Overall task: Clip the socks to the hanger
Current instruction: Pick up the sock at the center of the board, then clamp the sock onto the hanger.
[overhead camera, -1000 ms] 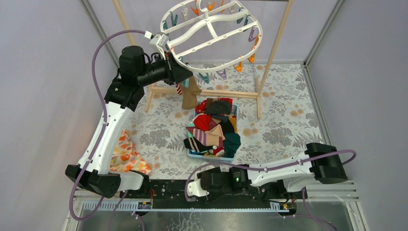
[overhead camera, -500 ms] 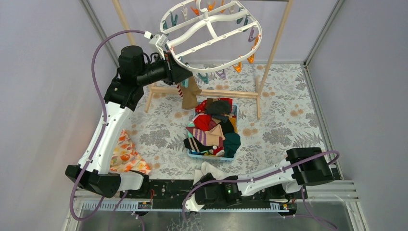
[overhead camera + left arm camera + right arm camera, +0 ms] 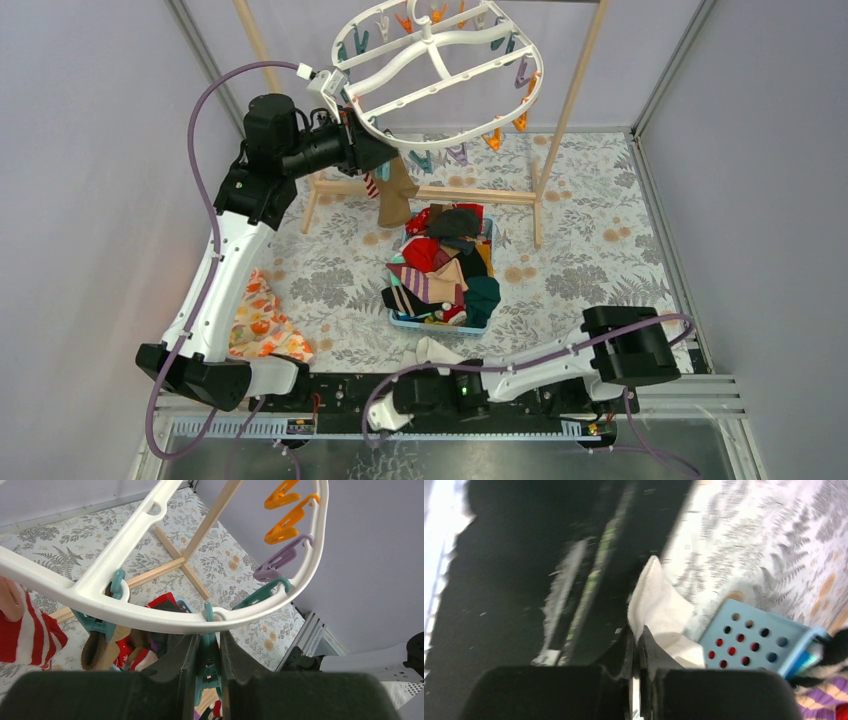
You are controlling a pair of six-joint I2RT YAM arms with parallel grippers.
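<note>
The white oval hanger hangs at the back, with coloured pegs round its rim. My left gripper is shut on a teal peg under that rim. Beside it, a red-and-white striped sock and a brown sock hang from teal pegs. Several more socks fill a blue basket in the middle of the table. My right gripper is low at the near edge, shut on a white sock that sticks out past its fingertips.
A wooden pole frame carries the hanger and stands behind the basket. An orange floral cloth lies at the near left. Orange pegs and a purple peg hang on the rim's far side. The black base rail runs beside the right gripper.
The right arm has swung left along the near edge, and its gripper has closed on the white sock. The left arm has held still on the peg.
</note>
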